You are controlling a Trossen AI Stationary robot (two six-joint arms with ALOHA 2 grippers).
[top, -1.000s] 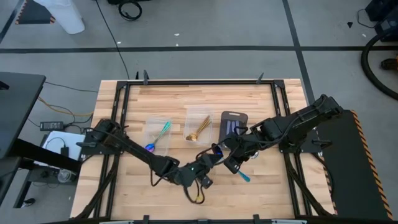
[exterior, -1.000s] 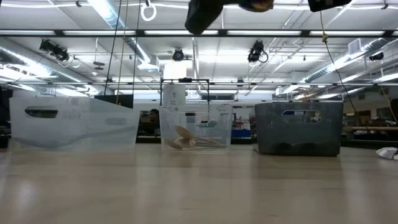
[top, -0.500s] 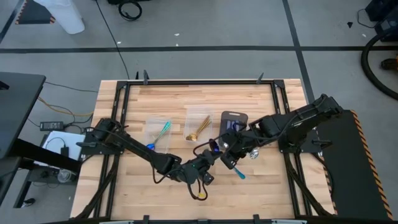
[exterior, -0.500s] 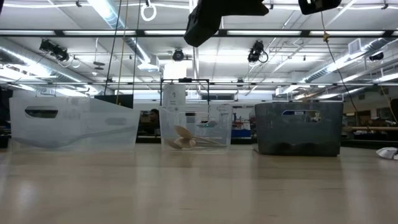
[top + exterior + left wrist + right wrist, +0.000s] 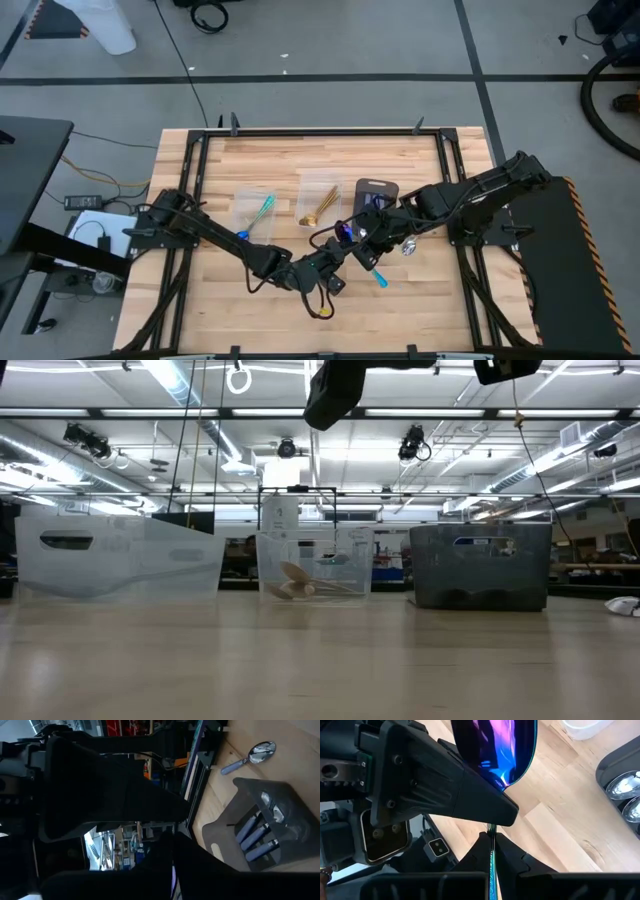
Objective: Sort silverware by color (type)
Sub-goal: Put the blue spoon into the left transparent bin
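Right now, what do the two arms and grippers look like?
Both arms are dark, slim and multi-jointed, with black cable loops near the wrists. The left gripper and right gripper have matte black, angular fingers. No markings are legible.

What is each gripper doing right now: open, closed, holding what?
Left gripper: closed on the purple-and-teal spoon, by its bowl.
Right gripper: closed on the same spoon's handle.

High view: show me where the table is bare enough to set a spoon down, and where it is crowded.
Bare: the strip between the table far edge and the clear tubs and dark tray; the near right corner, right of the silver spoon. Crowded: the middle, where left gripper and right gripper meet at the purple spoon.
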